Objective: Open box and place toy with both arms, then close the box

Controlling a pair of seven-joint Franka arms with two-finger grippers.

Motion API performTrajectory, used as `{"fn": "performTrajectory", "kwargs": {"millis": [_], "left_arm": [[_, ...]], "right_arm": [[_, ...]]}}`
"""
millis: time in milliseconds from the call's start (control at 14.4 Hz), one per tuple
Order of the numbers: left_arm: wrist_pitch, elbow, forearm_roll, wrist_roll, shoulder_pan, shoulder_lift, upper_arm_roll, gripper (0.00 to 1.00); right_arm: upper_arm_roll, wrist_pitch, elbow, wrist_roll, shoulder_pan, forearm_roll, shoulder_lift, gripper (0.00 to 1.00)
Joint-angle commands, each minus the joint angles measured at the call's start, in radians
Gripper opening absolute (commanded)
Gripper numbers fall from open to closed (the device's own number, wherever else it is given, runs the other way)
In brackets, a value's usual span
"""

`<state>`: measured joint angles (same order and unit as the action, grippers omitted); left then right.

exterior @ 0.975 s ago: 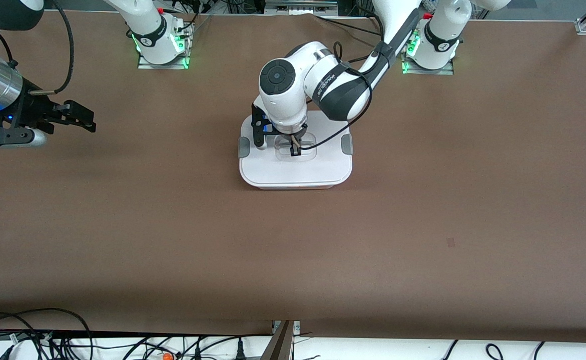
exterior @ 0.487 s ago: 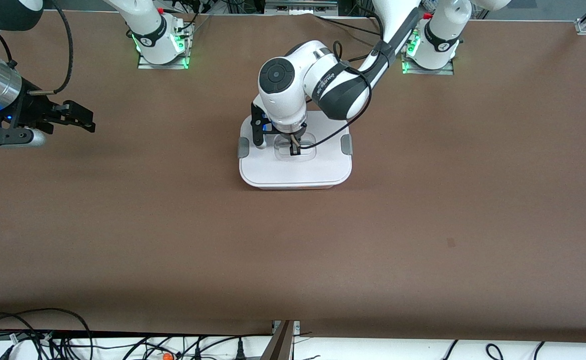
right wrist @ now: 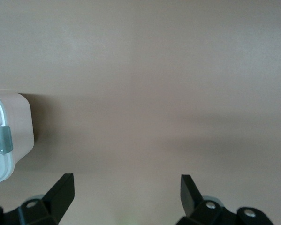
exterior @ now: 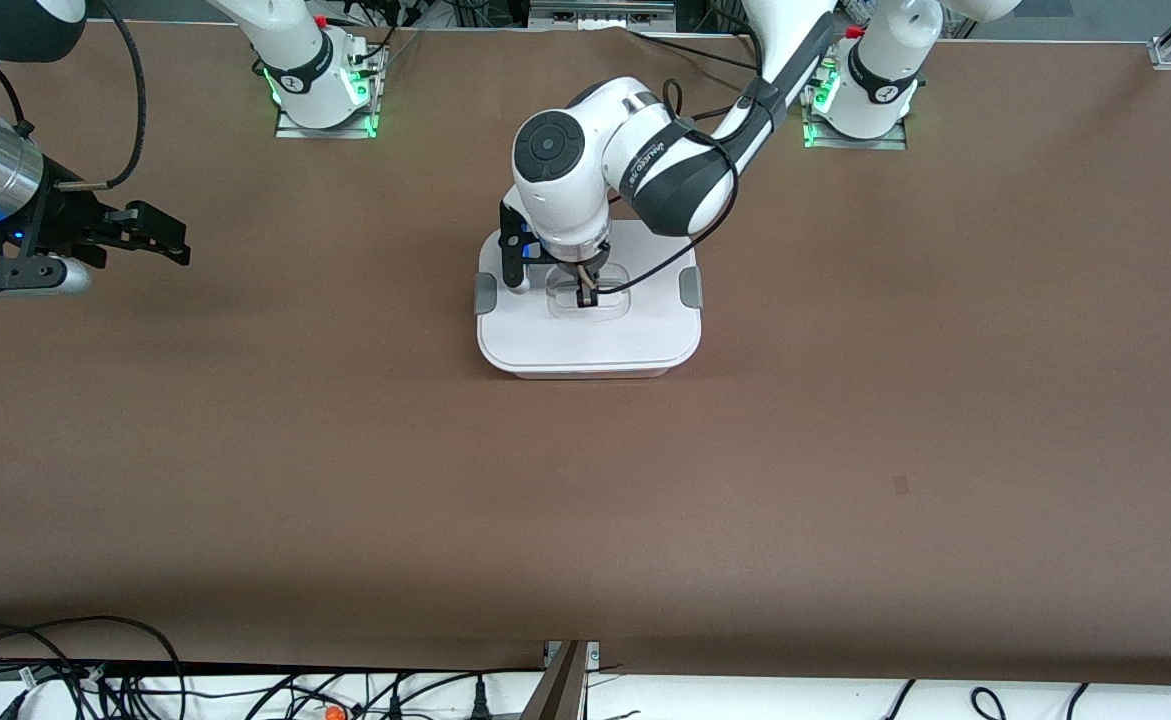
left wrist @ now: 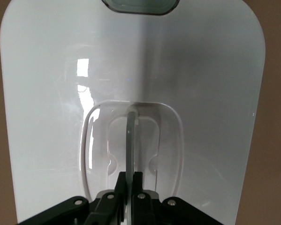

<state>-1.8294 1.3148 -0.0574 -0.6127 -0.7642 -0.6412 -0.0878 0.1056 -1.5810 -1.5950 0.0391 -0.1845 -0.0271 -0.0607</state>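
The box (exterior: 590,340) stands mid-table with its white lid (left wrist: 51,93) on and a sliver of pinkish base showing at its near edge. A grey clip (exterior: 485,293) sits on each side. My left gripper (exterior: 585,296) is straight above the lid, shut on the thin upright clear handle (left wrist: 131,136) in the lid's recess; its own view shows both black fingers (left wrist: 131,180) pinching that handle. My right gripper (exterior: 170,240) waits open over bare table toward the right arm's end, with nothing between its fingers (right wrist: 126,185). The toy is out of view.
The brown table (exterior: 845,450) stretches wide around the box. A corner of the box with one grey clip (right wrist: 2,139) shows in the right wrist view. Cables lie along the table's near edge (exterior: 145,680). The arm bases (exterior: 320,100) stand at the table's edge farthest from the front camera.
The left arm's wrist has edged slightly toward the right arm's end, still shut on the handle, and the lid shifted a touch with it. The right arm has not moved.
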Motion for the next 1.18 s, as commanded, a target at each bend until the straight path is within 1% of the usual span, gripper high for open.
{"fn": "performTrajectory", "kwargs": {"millis": [0,696,766,835,975,1114], "left_arm": [[-0.008,0.066,-0.019,0.010,-0.010,0.052,0.005,0.00],[-0.031,0.080,-0.038,0.011,-0.015,0.038,0.005,0.00],[-0.031,0.074,-0.038,0.010,-0.014,0.035,0.006,0.05],[-0.025,0.066,-0.036,0.011,-0.011,0.040,0.007,0.99],[-0.011,0.044,-0.035,0.005,-0.006,0.058,0.016,1.00],[0.022,0.003,-0.027,0.002,0.019,0.061,0.016,1.00]], "right_arm": [[0.000,0.012,0.015,-0.004,0.004,-0.002,-0.005,1.00],[0.000,0.013,0.015,-0.004,0.005,-0.002,-0.005,1.00],[0.000,0.013,0.015,-0.004,0.005,-0.002,-0.005,1.00],[0.000,0.012,0.015,-0.004,0.005,-0.002,-0.005,1.00],[0.000,0.012,0.015,-0.004,0.005,-0.002,-0.005,1.00],[0.000,0.012,0.015,-0.005,0.005,-0.002,-0.005,1.00]]}}
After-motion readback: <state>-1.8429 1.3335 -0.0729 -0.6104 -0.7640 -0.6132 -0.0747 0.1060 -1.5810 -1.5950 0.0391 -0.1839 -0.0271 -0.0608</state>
